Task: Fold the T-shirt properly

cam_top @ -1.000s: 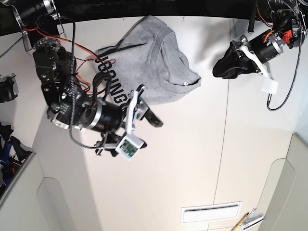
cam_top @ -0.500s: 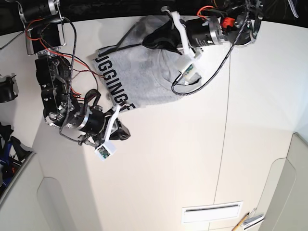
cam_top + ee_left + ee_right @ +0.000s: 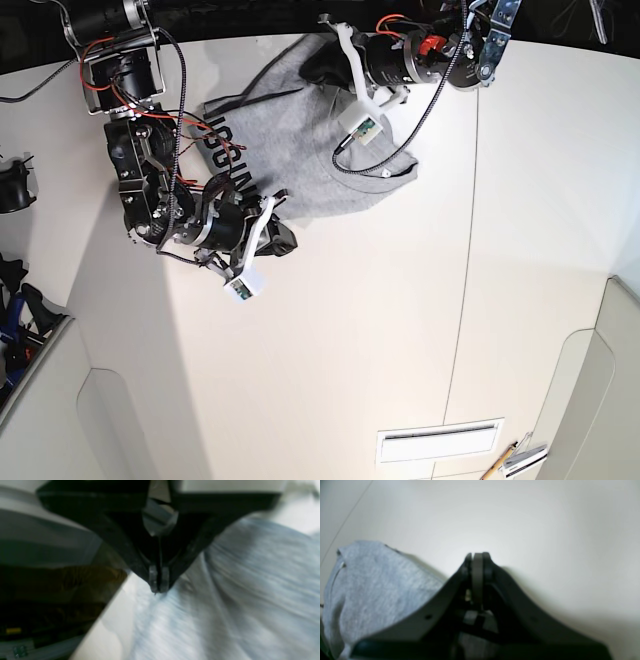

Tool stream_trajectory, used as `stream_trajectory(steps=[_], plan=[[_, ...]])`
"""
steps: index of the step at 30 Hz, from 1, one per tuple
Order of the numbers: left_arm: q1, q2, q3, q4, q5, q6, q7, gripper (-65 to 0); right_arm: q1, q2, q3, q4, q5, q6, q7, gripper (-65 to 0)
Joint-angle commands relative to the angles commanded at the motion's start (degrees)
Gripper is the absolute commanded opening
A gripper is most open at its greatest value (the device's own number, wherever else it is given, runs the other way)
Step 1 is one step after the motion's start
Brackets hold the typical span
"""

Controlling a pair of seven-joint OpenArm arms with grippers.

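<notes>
A: Jaws first. What are they doing?
B: Left gripper (image 3: 159, 580): jaws sitting narrow, tips meeting and pressing close against grey cloth. Can't tell whether they're pinching any.
A: Right gripper (image 3: 478, 558)?
B: Also narrow, tips lying together. The wrist view is showing cloth below and beside them, tips pointing past its edge toward the bench. Not seeing any cloth between the tips.
A: Where's the T-shirt (image 3: 300, 150)?
B: Lying on the pale bench (image 3: 330, 360), in the far half in the base view. Both arms are reaching over it: left gripper hovering at or touching the far part, right gripper sitting just beside the near edge. Can't tell exact contact from that view.
A: Lettering?
B: Black block lettering (image 3: 222, 140) is facing up, running along the base view's left side of the shirt. The right arm is partly covering it.
A: Cloth state?
B: Layers are overlapping toward the base view's right side. Left wrist view is showing creases running away from the tips, but it's blurring.
A: Anything else around?
B: White rectangular panel (image 3: 440, 442) is lying at the near edge, well apart from the shirt. A yellowish stick (image 3: 496, 464) is resting just beside it. Dark clutter (image 3: 22, 310) is showing at the base view's left edge.
</notes>
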State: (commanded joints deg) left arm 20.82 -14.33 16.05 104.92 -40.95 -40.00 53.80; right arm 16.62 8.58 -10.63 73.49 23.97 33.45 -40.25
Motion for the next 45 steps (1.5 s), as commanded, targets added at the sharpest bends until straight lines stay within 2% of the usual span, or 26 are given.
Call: stream_trajectory(steps=[3,6,10,15,21,26,30,34,37,41,45], plan=[[-1.4,-0.02,-0.02,0.0,2.16,0.0,0.02,-65.0,-0.83,1.05,0.02,0.02,2.1,0.0,-3.1,-65.0],[-2.29,-0.81,-0.72,0.0,4.35,0.0,0.2,-65.0,-2.8,2.45,0.02,0.48,4.42,0.0,-3.3,-65.0],[-2.75,-1.27,-5.68,-0.02,4.44,0.0,0.17,-65.0,-6.88,4.85,0.02,3.08,5.2,0.07,-3.54,-65.0],[-4.81,-1.27,-12.17,-0.13,5.22,0.0,0.17,-65.0,-13.29,8.04,0.13,10.78,6.49,0.44,-4.48,-65.0],[-11.76,-1.2,-12.44,-7.1,5.22,0.0,-0.04,-65.0,-20.57,8.02,0.13,18.82,9.66,0.42,-6.16,-65.0],[-17.86,-0.96,-12.44,-12.55,5.18,0.0,0.0,-65.0,-22.53,6.62,0.13,19.34,9.66,0.44,-6.27,-65.0],[-18.25,-1.31,-12.44,-12.31,4.94,0.0,0.87,-65.0,-22.12,6.51,0.79,19.5,8.98,0.42,-6.29,-65.0],[-17.44,-5.31,-12.46,-6.16,0.98,0.0,1.29,-65.0,-22.23,7.02,5.77,22.49,9.2,0.44,-8.39,-65.0],[-14.14,-9.01,-12.92,-0.24,-0.83,0.0,3.28,-65.0,-22.93,7.98,9.84,25.97,13.73,0.44,-13.25,-65.0],[-6.36,-12.41,-17.97,6.99,-1.86,0.0,3.98,-65.0,-26.03,12.79,11.37,31.06,17.29,0.44,-15.43,-65.0],[3.76,-15.74,-25.86,13.75,-5.22,0.0,8.24,-65.0,-32.7,19.19,11.39,34.62,20.06,0.44,-16.37,-65.0]])
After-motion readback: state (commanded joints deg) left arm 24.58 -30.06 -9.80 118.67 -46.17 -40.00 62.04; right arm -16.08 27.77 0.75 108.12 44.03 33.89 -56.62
